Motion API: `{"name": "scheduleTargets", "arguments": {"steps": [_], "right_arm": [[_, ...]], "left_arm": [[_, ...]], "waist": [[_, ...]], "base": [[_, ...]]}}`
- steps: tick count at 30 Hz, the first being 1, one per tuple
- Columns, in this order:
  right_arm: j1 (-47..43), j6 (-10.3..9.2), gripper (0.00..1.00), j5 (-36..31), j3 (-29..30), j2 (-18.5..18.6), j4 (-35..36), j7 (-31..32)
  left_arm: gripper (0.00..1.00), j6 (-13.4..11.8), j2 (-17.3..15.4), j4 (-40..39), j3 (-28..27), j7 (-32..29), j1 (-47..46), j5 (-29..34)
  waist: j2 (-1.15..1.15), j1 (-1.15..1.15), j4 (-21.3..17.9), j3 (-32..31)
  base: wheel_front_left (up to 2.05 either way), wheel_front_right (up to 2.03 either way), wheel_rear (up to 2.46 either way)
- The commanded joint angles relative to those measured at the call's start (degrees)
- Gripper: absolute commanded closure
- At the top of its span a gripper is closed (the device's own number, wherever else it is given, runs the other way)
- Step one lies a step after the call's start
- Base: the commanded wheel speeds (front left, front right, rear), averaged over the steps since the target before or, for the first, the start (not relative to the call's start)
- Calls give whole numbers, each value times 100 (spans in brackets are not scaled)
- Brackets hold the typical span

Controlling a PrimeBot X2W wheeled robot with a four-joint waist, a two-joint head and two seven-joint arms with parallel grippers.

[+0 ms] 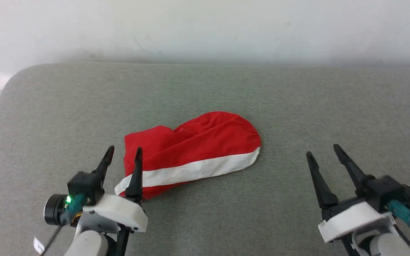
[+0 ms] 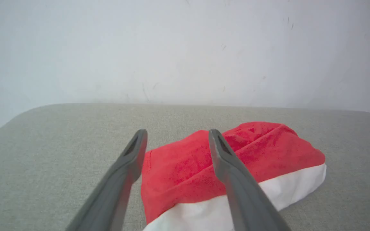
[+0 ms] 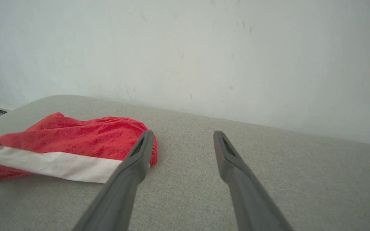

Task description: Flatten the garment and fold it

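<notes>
The garment (image 1: pixel 194 149) is a small red pair of shorts with a broad white band, lying rumpled and doubled over in the middle of the grey table (image 1: pixel 226 89). My left gripper (image 1: pixel 124 153) stands open at its near left corner, one finger over the cloth and one beside it, nothing clamped. The left wrist view shows the garment (image 2: pixel 188 166) between and behind the spread fingers (image 2: pixel 230 166). My right gripper (image 1: pixel 320 152) is open and well to the right of the cloth. In the right wrist view the garment (image 3: pixel 69 144) lies left of that gripper (image 3: pixel 182 136).
A white wall (image 1: pixel 205 28) runs along the table's far edge. The table's rounded far left corner (image 1: pixel 23 73) drops off to a floor strip. Bare grey cloth surface stretches right of the garment.
</notes>
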State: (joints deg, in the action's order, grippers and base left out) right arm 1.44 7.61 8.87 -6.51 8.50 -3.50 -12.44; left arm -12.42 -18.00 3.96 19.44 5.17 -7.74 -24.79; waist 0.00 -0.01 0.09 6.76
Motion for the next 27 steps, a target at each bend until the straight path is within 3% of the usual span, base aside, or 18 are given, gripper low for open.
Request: {"name": "scheduleTargets", "arguments": {"steps": [1, 5, 14, 23, 27], "right_arm": [[142, -12, 0, 82, -70, 47, -32, 115], [556, -12, 0, 381, -388, 281, -299, 1024], [1978, -12, 0, 1257, -768, 617, -1503, 3467], [2970, -12, 0, 1493, -1180, 886, -2448, 5163], [3131, -12, 0, 1597, -1444, 1008, -2616, 5475]], "left_arm": [[0, 58, -12, 18, 36, 285, 37, 145], [0, 66, 3, 142, 132, 902, 158, 564], [0, 210, 381, 1, 299, 981, 337, 1072], [0, 395, 738, 86, 247, 982, 209, 1270], [0, 454, 861, 95, 204, 982, 117, 1336]], "waist": [[0, 1, 218, -103], [0, 1, 500, -158], [0, 1, 1181, 68], [0, 1, 1600, 344], [0, 1, 1715, 426]], "base": [[0, 0, 0], [0, 0, 0], [0, 0, 0], [0, 0, 0], [0, 0, 0]]}}
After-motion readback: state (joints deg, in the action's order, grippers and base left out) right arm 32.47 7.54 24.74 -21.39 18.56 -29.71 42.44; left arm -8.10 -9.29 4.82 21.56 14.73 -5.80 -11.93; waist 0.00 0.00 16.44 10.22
